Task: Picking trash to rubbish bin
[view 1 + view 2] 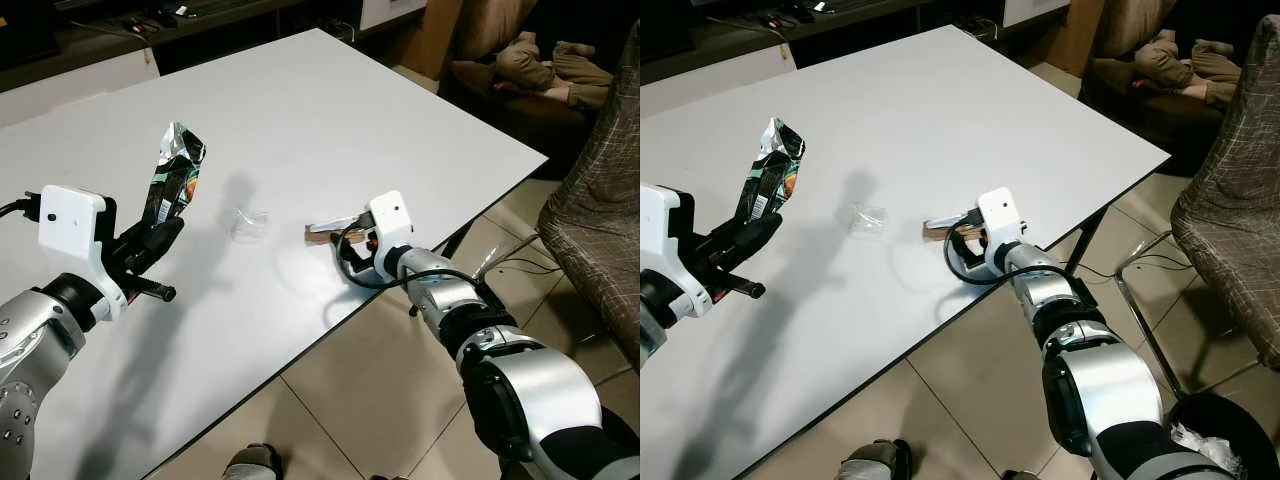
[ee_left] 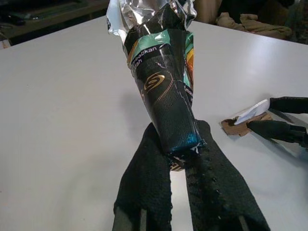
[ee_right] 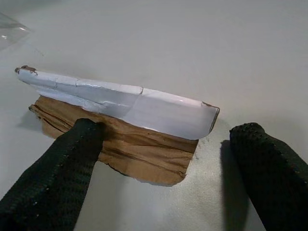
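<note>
My left gripper (image 1: 163, 236) is shut on the lower end of a black and green foil snack bag (image 1: 176, 176) and holds it upright above the white table (image 1: 330, 110); the bag (image 2: 163, 96) rises from between the fingers (image 2: 144, 178). A torn piece of brown cardboard with a white face (image 3: 144, 144) lies near the table's front edge. My right gripper (image 3: 168, 132) stands open around it, one finger on its brown part, the other on the table beside it. A black rubbish bin (image 1: 1225, 435) sits on the floor at the lower right.
A crumpled clear plastic wrapper (image 1: 248, 224) lies on the table between the two grippers. A chair with patterned fabric (image 1: 600, 220) stands to the right of the table, a cable (image 1: 510, 262) beneath it. Behind it is a dark sofa with a person in tan trousers sitting on it.
</note>
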You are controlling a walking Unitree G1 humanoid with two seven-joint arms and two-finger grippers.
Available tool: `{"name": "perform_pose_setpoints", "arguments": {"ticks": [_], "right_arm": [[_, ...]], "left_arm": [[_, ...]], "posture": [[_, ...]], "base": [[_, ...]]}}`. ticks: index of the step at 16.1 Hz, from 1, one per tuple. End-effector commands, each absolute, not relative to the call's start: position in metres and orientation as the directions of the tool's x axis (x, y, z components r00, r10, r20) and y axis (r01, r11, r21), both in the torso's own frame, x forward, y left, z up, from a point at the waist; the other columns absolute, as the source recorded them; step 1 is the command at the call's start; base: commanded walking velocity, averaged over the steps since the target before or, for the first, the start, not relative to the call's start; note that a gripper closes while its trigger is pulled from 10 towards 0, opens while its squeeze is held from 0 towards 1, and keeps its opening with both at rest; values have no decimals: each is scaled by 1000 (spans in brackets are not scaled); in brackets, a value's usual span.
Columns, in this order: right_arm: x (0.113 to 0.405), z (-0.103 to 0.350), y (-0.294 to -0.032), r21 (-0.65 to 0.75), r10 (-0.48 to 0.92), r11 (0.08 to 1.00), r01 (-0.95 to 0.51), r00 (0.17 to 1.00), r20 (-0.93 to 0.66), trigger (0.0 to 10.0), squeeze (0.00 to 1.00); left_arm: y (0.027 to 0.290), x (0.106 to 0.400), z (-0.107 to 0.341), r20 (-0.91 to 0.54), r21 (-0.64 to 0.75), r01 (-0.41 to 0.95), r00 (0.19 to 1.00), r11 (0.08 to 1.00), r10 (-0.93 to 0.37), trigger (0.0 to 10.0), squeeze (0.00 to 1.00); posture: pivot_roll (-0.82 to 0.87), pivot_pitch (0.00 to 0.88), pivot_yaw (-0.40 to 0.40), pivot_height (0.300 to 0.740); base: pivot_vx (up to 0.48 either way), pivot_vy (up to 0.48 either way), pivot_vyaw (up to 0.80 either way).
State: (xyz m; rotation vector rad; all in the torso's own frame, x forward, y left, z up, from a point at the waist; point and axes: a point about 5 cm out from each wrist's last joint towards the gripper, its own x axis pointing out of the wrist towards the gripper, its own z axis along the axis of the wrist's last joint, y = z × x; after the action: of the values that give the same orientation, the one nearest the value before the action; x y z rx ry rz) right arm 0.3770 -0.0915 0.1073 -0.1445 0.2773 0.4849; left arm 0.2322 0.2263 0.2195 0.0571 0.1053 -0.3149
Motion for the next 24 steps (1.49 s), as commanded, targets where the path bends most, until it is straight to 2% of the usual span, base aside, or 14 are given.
{"name": "perform_pose_setpoints", "arguments": {"ticks": [1, 2, 18, 23, 24], "right_arm": [[371, 94, -95, -80, 428, 872, -483, 831, -356, 4000, 0], [370, 92, -96, -82, 419, 875, -478, 831, -365, 0, 0], [369, 88, -105, -23, 409, 894, -448, 834, -370, 0, 0], [370, 91, -106, 76, 413, 908, -412, 853, -320, 0, 0], [371, 93, -107, 139, 417, 909, -393, 865, -279, 0, 0]], "left_arm": [[224, 229, 223, -109, 50, 320, 943, 946, -313, 0, 0], [224, 229, 223, -111, 49, 323, 942, 945, -317, 0, 0], [213, 231, 216, -140, 46, 375, 920, 926, -366, 0, 0], [211, 232, 214, -120, 36, 353, 930, 935, -347, 0, 0], [211, 232, 212, -112, 28, 338, 936, 941, -333, 0, 0]], "posture": [[421, 141, -14, 740], [421, 140, -14, 740], [414, 126, -22, 740], [419, 109, -43, 740], [419, 103, -48, 740]], "base": [[0, 0, 0], [0, 0, 0], [0, 0, 0], [0, 0, 0], [0, 0, 0]]}}
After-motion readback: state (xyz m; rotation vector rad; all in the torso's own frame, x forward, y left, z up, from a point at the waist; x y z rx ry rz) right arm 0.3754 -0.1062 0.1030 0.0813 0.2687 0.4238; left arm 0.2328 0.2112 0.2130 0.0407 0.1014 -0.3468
